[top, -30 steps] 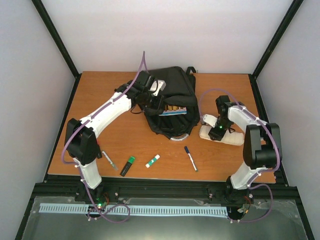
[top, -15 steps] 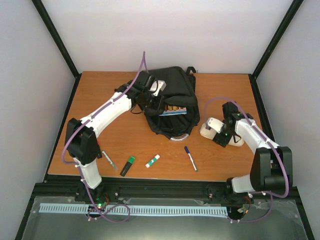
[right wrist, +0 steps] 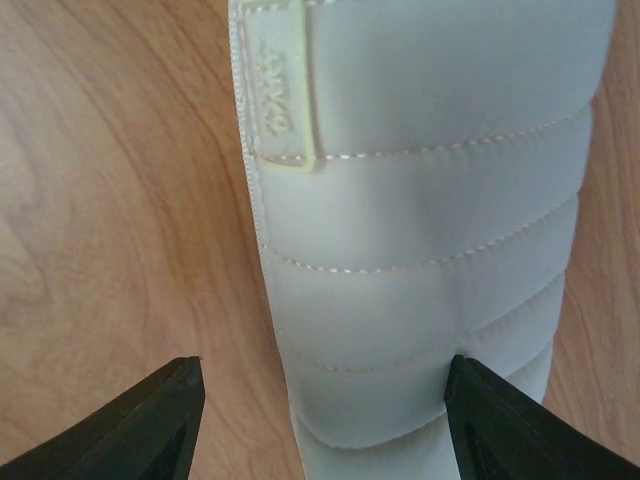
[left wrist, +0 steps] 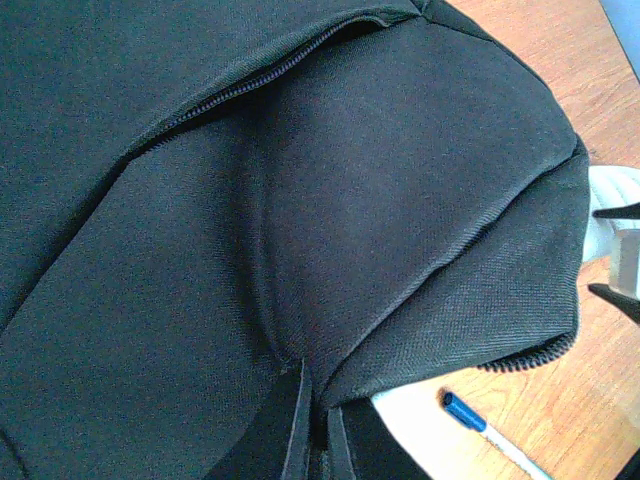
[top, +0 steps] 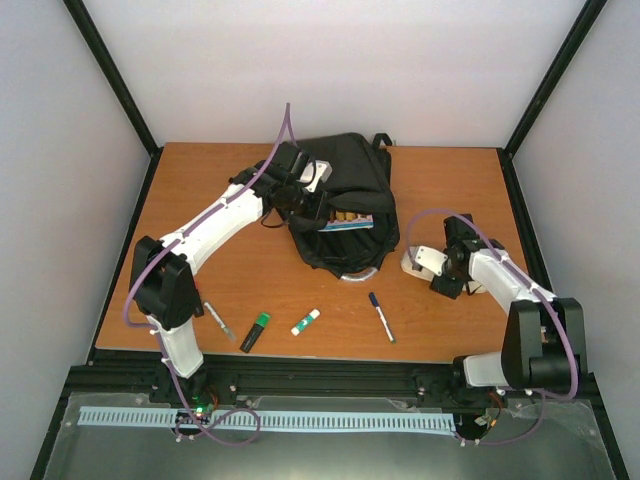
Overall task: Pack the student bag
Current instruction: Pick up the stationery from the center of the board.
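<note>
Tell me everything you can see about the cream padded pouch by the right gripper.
The cream padded pouch is a soft quilted case with stitched lines across it, a zip down one long edge and a matching tab whose raised lettering is unreadable. It lies flat on the wooden table, just right of the student bag; whether they touch is unclear. The right gripper hangs open over the pouch's middle, one finger clear of it, the other at its edge.

"What's under the right gripper [right wrist: 320, 425]?"
"A cream padded pouch [right wrist: 420, 230], flat on the wooden table [right wrist: 110, 200], zipper [right wrist: 258, 215] down one side. The jaws are spread: one fingertip [right wrist: 140, 425] over bare wood, the other overlapping the pouch's edge."
</note>
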`<state>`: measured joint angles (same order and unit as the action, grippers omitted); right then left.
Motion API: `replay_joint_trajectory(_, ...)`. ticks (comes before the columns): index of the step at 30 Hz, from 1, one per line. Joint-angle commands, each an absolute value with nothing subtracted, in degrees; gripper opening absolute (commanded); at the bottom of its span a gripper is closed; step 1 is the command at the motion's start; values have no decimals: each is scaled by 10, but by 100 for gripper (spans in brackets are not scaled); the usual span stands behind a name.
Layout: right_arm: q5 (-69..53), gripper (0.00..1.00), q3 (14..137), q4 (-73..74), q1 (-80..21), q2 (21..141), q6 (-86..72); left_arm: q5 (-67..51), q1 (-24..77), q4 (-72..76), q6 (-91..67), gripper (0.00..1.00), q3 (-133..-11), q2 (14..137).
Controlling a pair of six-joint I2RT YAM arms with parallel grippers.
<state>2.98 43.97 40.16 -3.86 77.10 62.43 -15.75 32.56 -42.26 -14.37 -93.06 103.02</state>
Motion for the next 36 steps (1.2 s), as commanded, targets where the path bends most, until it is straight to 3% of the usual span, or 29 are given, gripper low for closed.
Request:
replay_joint_trajectory(1, 42, 68, 436, 368, -36, 807, 639, -183, 323, -418, -150, 1, -958, 1034)
replay_joint_trajectory(6, 68, 70, 429, 319, -35, 839, 642, -185, 323, -419, -151, 1, -958, 1037)
replay_joint_trajectory(11, 109, 62, 412, 213, -35, 830, 657, -187, 323, -418, -152, 1, -959, 1038)
replay_joint_trajectory(16, 134, 47, 429, 154, -35, 858, 648, -188, 323, -419, -152, 1, -960, 1038)
replay_joint_trajectory(19, 146, 28, 450, 144, -30, 892, 628, -189, 323, -419, -152, 1, -960, 1038)
replay_joint_trajectory(21, 140, 17, 474, 161, -23, 911, 609, -188, 323, -419, -152, 1, -959, 1037)
replay_joint_trajectory(24, 96, 9, 521, 230, -12, 918, 572, -188, 323, -420, -152, 1, -959, 1037)
replay_joint_trajectory(36, -132, 3, 595, 532, -11, 817, 551, -187, 323, -422, -151, 1, -961, 1032)
